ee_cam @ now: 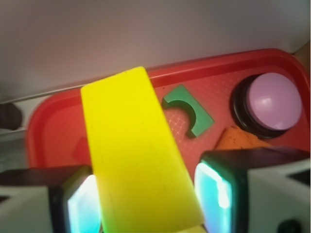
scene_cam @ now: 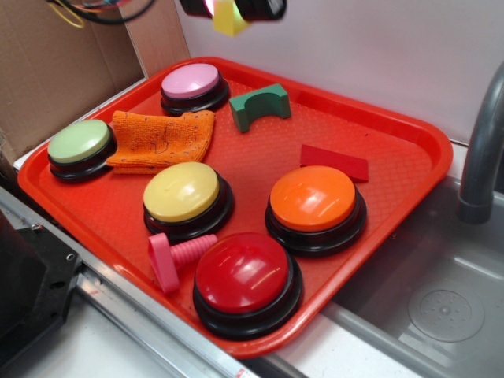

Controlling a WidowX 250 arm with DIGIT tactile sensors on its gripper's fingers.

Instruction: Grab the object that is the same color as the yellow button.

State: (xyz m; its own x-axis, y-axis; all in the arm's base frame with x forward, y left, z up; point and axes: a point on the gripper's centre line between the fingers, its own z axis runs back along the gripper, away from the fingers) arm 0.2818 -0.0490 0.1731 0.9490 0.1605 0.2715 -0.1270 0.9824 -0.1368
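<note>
High above the tray's far side, at the top edge of the exterior view, my gripper (scene_cam: pixel 230 9) is shut on the yellow wedge block (scene_cam: pixel 229 21). In the wrist view the yellow wedge block (ee_cam: pixel 138 160) fills the middle, clamped between my two glowing fingers (ee_cam: pixel 216 194), sloped face toward the camera. The pale-yellow dome button (scene_cam: pixel 182 193) on its black base sits on the red tray (scene_cam: pixel 394 157), left of centre, well below and nearer than the gripper.
On the tray stand a pink button (scene_cam: pixel 191 83), a green button (scene_cam: pixel 79 143), an orange button (scene_cam: pixel 313 201) and a red button (scene_cam: pixel 244 276). Also there: an orange cloth (scene_cam: pixel 161 138), a green arch block (scene_cam: pixel 260 105), a flat red wedge (scene_cam: pixel 334 162), a pink screw (scene_cam: pixel 173 256). A sink (scene_cam: pixel 441 307) lies right.
</note>
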